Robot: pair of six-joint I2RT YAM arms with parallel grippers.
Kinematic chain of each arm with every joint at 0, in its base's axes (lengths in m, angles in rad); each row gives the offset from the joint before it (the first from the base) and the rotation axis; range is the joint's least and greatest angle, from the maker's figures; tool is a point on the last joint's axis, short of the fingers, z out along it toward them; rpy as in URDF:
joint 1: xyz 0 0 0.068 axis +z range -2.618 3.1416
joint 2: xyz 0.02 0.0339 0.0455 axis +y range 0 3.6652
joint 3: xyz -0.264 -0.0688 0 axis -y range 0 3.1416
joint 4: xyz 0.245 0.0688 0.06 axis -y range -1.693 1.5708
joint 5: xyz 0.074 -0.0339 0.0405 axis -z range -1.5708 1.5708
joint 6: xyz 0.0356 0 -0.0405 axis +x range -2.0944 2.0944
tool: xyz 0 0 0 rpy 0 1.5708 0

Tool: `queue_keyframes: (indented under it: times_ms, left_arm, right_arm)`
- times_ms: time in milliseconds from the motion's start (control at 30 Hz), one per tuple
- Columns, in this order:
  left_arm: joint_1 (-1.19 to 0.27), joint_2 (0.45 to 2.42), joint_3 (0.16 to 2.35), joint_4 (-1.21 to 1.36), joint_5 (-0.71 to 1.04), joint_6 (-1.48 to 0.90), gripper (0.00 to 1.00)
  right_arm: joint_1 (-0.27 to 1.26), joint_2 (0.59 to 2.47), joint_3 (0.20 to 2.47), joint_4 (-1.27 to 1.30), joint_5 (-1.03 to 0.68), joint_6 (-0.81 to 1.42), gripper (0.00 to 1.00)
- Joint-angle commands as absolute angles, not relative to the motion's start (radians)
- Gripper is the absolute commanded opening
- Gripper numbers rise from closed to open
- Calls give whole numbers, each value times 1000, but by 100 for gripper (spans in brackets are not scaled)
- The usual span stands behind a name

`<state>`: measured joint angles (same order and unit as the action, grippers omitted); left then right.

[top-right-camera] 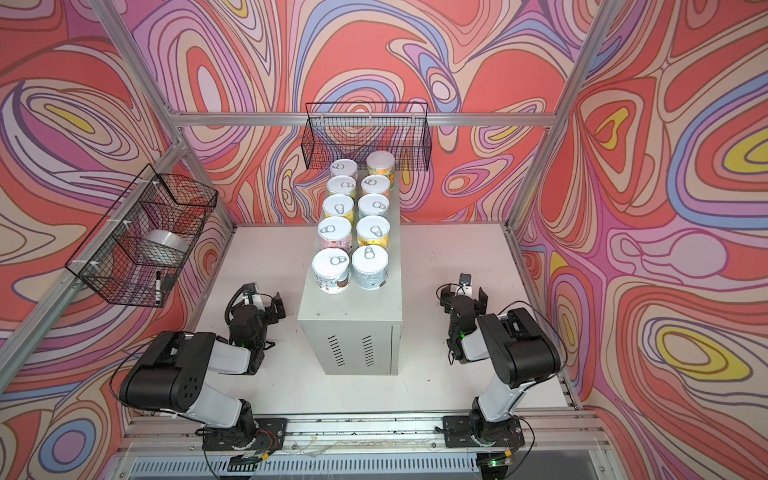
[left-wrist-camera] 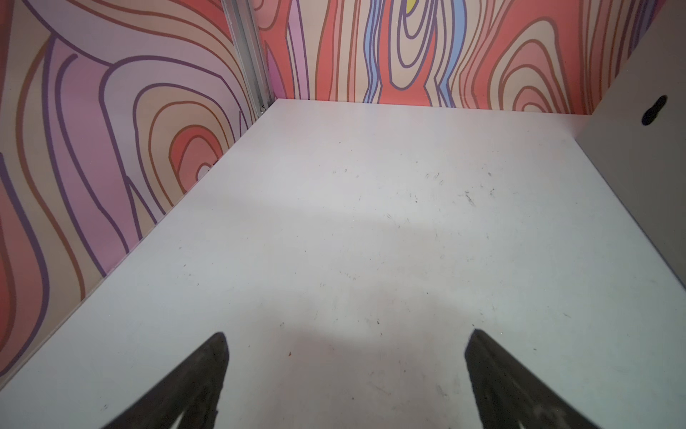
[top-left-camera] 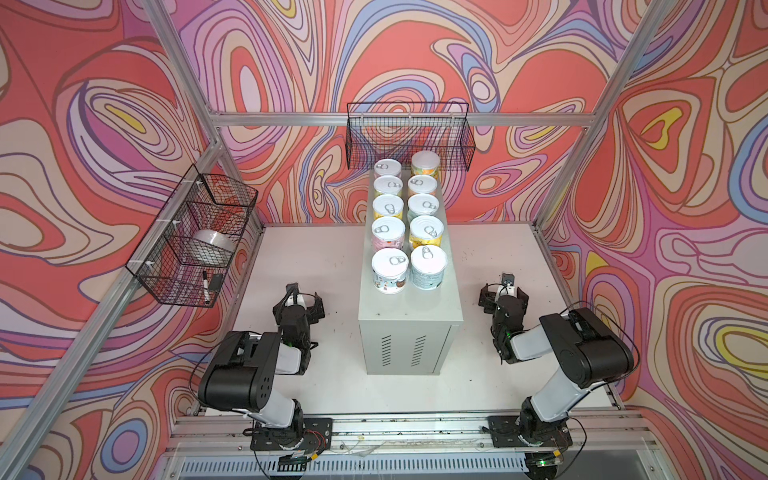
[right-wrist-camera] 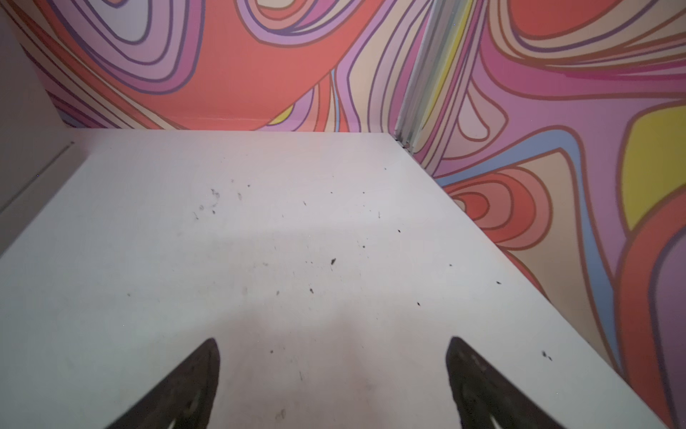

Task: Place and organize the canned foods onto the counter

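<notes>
**Q:** Where are the cans?

**A:** All ten canned foods (top-left-camera: 409, 220) stand upright on the flat top of the counter (top-left-camera: 409, 320), a tall pale grey cabinet in the middle of the white table (top-left-camera: 316, 257). They form two rows of five, side by side, running toward the back wall. The nearest pair stands a little back from the front edge. The labels are pink, yellow, orange and light blue.

**Q:** And your grippers?

**A:** My left gripper (left-wrist-camera: 348, 334) hangs low over the table to the left of the counter. Its jaws are spread wide and hold nothing. My right gripper (right-wrist-camera: 334, 338) mirrors it on the right side, equally wide and unloaded. Both are well apart from the cans. In each wrist view, only scuffed table shows between my black fingertips, with the counter's grey side at the frame's edge.

**Q:** What else is nearby?

**A:** A black wire back basket (top-left-camera: 409, 137) hangs on the rear wall, just behind the farthest cans. A side basket (top-left-camera: 195, 237) on the left wall holds a white roll (top-left-camera: 214, 245) and a marker (top-left-camera: 205, 286).
</notes>
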<state>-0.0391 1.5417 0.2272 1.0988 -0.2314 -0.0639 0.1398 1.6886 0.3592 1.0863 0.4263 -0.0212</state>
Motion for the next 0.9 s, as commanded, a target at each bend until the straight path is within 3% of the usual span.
queue_keyframes:
  times_ms: [0,33,67,133,867]
  left_arm:
    - [-35,1512,288,1010,-221,-62,100]
    - [-35,1534,308,1008,-218,-56,100]
    - [-35,1553,328,997,-209,-42,100]
    - [-35,1528,369,876,-204,-52,100]
    - [-35,1542,357,926,-204,-47,100]
  right_arm:
    - [45,1737,451,1051,280,41,99]
    - [34,1698,474,906,251,75,98]
    - [25,1725,447,1027,255,56,98]
    - [24,1707,453,973,253,63,98]
    - [26,1717,463,977,228,51,98]
